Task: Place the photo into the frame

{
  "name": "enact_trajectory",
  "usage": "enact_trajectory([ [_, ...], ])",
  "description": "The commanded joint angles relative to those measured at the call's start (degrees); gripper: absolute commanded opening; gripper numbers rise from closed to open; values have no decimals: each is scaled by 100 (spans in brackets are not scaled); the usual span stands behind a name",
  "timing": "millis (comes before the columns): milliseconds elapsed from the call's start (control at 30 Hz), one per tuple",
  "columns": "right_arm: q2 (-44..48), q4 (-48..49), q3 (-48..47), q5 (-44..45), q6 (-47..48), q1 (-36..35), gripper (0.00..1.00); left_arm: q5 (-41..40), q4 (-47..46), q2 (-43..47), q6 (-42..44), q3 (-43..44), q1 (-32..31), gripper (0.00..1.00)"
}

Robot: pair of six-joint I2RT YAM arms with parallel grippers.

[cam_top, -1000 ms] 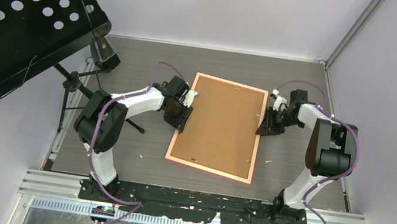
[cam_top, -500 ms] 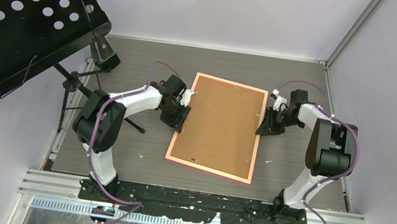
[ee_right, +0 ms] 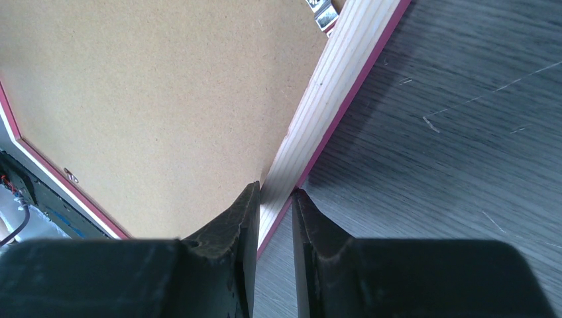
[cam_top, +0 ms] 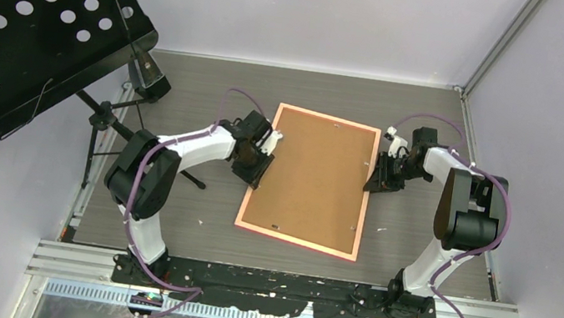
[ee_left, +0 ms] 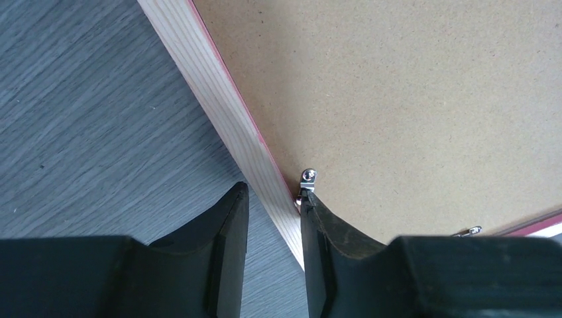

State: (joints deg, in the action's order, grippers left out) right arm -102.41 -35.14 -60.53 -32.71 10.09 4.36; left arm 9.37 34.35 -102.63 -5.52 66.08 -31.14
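Note:
The frame (cam_top: 296, 240) lies face down mid-table, its brown backing board (cam_top: 314, 176) up. The photo is hidden. My left gripper (cam_top: 260, 156) is at the frame's left edge. In the left wrist view its jaws (ee_left: 273, 192) close across the pale wooden rail (ee_left: 219, 99), and the right fingertip presses against a small metal clip (ee_left: 309, 177). At the right edge, my right gripper (cam_top: 377, 177) is shut on the frame. Its jaws (ee_right: 275, 191) pinch the rail (ee_right: 344, 73) in the right wrist view.
A black perforated music stand (cam_top: 21, 19) leans at the far left, its thin legs (cam_top: 111, 121) reaching the table beside my left arm. Walls close in on three sides. Bare grey wood-grain table (cam_top: 411, 229) shows around the frame.
My left gripper drew back a little from the frame's left edge with wider jaws, then returned and closed on the rail by the clip. The right gripper and the frame stayed put.

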Motion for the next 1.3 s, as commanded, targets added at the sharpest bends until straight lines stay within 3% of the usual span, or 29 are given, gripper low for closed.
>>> enact_trajectory([
  [0, -159, 121, -29, 307, 178, 12, 5, -640, -56, 66, 124, -97, -105, 33],
  [567, -174, 107, -37, 283, 154, 12, 5, -752, 45, -359, 82, 115, -421, 33],
  [1033, -176, 108, -46, 274, 165, 12, 5, -620, -25, -32, 49, 70, -413, 46],
  [1167, -175, 112, -46, 267, 165, 10, 5, -705, -73, 45, 113, 72, -405, 46],
  [1267, -175, 105, -38, 265, 161, 21, 6, -756, -130, 2, 162, 33, -410, 39],
])
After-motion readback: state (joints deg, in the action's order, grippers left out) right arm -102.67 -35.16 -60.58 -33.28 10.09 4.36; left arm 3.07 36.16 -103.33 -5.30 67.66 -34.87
